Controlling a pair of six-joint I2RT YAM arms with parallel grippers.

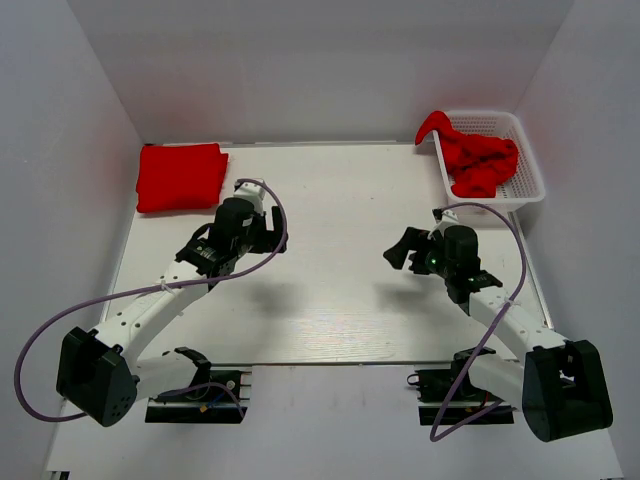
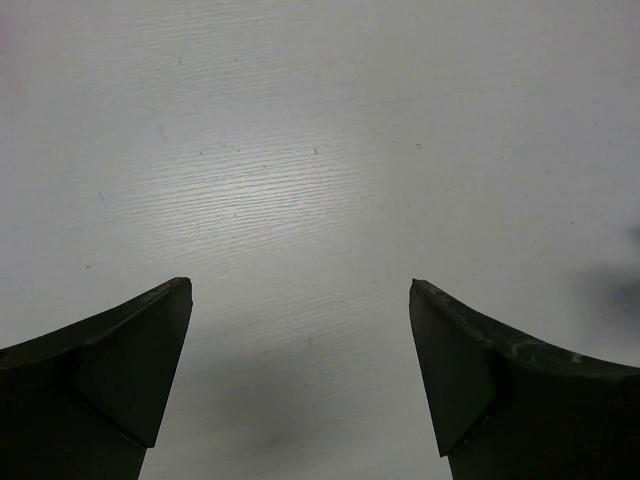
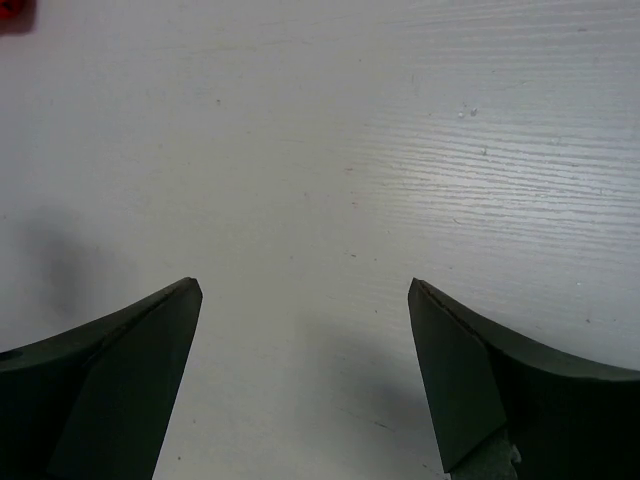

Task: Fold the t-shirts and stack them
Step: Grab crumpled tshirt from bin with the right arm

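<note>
Hovering over the white desk (image 1: pixel 340 300), both arms were empty. The left pincer (image 1: pixel 268 234) sat near the far left part of the desk, jaws spread wide with nothing between them. The left wrist view showed its pincer (image 2: pixel 300 290) with only bare desk (image 2: pixel 320 130) in the gap. The right pincer (image 1: pixel 404 248) was right of the desk's middle, pointing left, also wide open and holding nothing. The right wrist view showed the same: pincer (image 3: pixel 305 288) over bare desk (image 3: pixel 400 150), plus a tiny red scrap (image 3: pixel 12 10) at the top left corner of the view, too small to identify.

A folded t-shirt (image 1: pixel 180 176), plain red, lay flat at the desk's far left corner, just beyond the left pincer and not touching it. A heap of t-shirts (image 1: pixel 482 163), red and crumpled, filled the white mesh basket (image 1: pixel 527 160) at the far right corner. One bit of cloth hung over the basket's far left rim. Could not count the shirts in the heap.
</note>
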